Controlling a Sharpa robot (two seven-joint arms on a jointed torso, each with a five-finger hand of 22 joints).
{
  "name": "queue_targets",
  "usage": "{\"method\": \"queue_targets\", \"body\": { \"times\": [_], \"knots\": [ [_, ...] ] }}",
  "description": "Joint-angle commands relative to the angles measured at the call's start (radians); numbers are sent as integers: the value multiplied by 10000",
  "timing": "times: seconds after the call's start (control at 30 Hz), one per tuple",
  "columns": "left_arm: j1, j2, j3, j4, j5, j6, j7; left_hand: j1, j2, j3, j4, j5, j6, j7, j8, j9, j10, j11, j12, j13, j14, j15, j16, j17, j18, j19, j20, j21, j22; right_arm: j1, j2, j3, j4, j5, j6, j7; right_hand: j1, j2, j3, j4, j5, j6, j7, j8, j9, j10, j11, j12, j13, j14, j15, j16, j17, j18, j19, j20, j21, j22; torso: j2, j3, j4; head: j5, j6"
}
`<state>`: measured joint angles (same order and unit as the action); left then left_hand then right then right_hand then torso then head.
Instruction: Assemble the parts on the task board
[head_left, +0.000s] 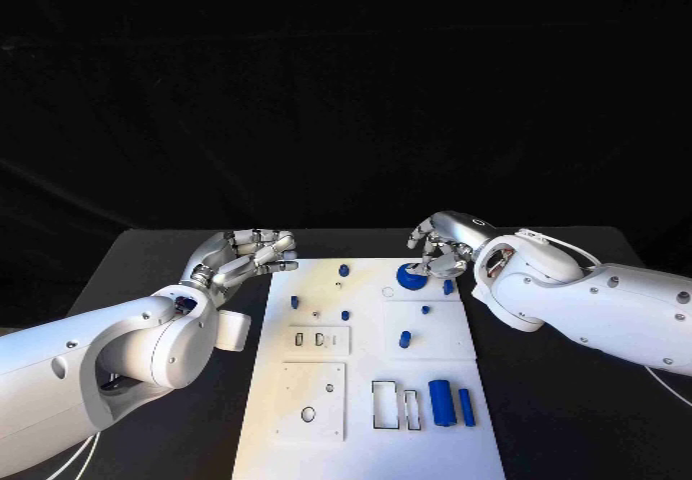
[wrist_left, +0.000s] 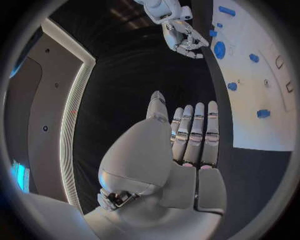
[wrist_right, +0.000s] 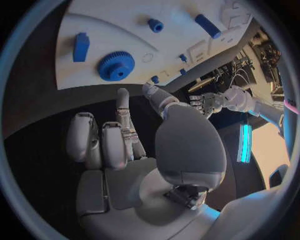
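- Over on the left, the left hand (head_left: 248, 255) hangs beside the far-left corner of the white board (head_left: 368, 440), fingers straight and together, nothing in it — open and idle, just off the plate.
- Moving along the board, small blue pegs (head_left: 345, 269) stand dotted across its far half; nearer the front, two blue cylinders (head_left: 441, 402) lie side by side next to the empty rectangular slots, their long axes running from the near edge toward the far edge.
- At the far right of the board sits the blue gear (head_left: 413, 279), lying flat with its toothed face up and its hub pointing straight up off the plate.
- The right hand (head_left: 440, 250) hovers over that gear with fingers curled down toward it; whether they actually touch it I cannot tell, though the right wrist view shows the fingers apart from it and holding nothing.
- To do this well, I'd judge — close evenly on the rim, keep the gear level, and lower it straight onto its post without tilting.
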<state>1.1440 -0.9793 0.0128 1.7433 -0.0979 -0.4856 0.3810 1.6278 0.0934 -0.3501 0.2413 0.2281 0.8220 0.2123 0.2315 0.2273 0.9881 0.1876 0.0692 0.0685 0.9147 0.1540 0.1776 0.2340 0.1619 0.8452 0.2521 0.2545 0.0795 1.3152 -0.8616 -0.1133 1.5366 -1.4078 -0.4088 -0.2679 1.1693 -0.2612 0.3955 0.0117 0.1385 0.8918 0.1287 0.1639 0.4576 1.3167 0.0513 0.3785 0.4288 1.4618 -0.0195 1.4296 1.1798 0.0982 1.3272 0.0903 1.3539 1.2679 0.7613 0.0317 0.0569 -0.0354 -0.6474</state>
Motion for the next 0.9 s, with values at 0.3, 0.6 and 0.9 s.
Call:
{"method": "queue_targets", "body": {
  "times": [0.3,0.6,0.9],
  "knots": [
    [17,59,7,-61,16,273,48,30,48,-15,-70,-53,-65,156,-47,9,-80,-16,-57,-16,-74,28,-40,9,158,-8,68,-41,-11,-5,38,0,-398,1129,1142,-284,1014,226,-1116,1055,273,-220,60,54,566,216,15,8116,7617,973,63,1272,3414,-429,832,69,663,1088,-47,37,-60,43,-73],
    [16,59,7,-73,16,288,40,30,48,-15,-70,-53,-65,156,-47,9,-80,-16,-57,-16,-74,28,-40,9,158,-8,68,-41,-11,-164,432,-19,-837,1151,1119,-199,1141,228,-1068,1279,413,-172,79,94,686,740,46,9397,8791,1090,103,1412,3910,-503,1061,105,869,1399,-32,25,-63,46,-108],
    [16,52,7,-80,16,285,34,39,64,-33,-91,-51,-66,152,-45,24,-93,-23,-49,-13,-82,29,-56,17,158,-14,70,-54,-20,-299,726,-34,-1116,1152,1101,-147,1151,240,-947,1355,558,-86,69,133,731,1008,40,9860,9233,1090,102,1412,3910,-561,1240,108,1037,1621,-26,29,-22,40,-166]
  ]
}}
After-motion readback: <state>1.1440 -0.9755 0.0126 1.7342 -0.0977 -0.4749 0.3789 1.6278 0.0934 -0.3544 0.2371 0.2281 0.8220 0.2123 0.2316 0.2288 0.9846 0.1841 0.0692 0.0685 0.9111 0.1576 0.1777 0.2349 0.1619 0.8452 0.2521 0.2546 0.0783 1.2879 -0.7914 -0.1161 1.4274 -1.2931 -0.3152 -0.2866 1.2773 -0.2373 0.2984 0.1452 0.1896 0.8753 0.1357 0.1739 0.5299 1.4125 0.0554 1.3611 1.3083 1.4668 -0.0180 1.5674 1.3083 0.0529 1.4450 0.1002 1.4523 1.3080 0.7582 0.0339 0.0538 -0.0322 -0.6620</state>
